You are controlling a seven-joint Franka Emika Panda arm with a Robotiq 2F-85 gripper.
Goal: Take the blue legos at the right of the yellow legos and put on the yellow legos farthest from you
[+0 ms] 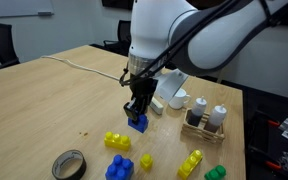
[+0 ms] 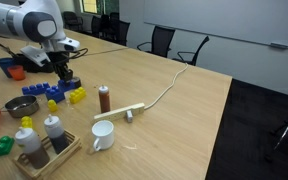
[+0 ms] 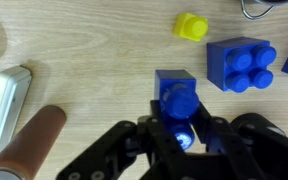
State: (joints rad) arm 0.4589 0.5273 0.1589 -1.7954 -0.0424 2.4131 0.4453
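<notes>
My gripper (image 1: pixel 136 110) is shut on the small dark-blue lego piece (image 1: pixel 138 124) and holds it well above the table top. In the wrist view the jaws (image 3: pixel 177 108) clamp the blue piece (image 3: pixel 173 84) from both sides, its stud facing the camera. The wide yellow lego brick (image 1: pixel 117 141) lies on the table below the held piece, apart from it; it also shows in an exterior view (image 2: pixel 76 96). The gripper there (image 2: pixel 62 72) is above that brick. The wide yellow brick is almost wholly hidden in the wrist view.
A larger blue lego cluster (image 1: pixel 119 167) (image 3: pixel 242 65), a tiny yellow block (image 1: pixel 146 161) (image 3: pixel 192 26), a long yellow bar (image 1: pixel 190 164) and a green piece (image 1: pixel 215 173) lie nearby. A tape roll (image 1: pixel 69 164), white mug (image 1: pixel 177 97), bottle caddy (image 1: pixel 204 122) and brown bottle (image 2: pixel 104 98) stand around.
</notes>
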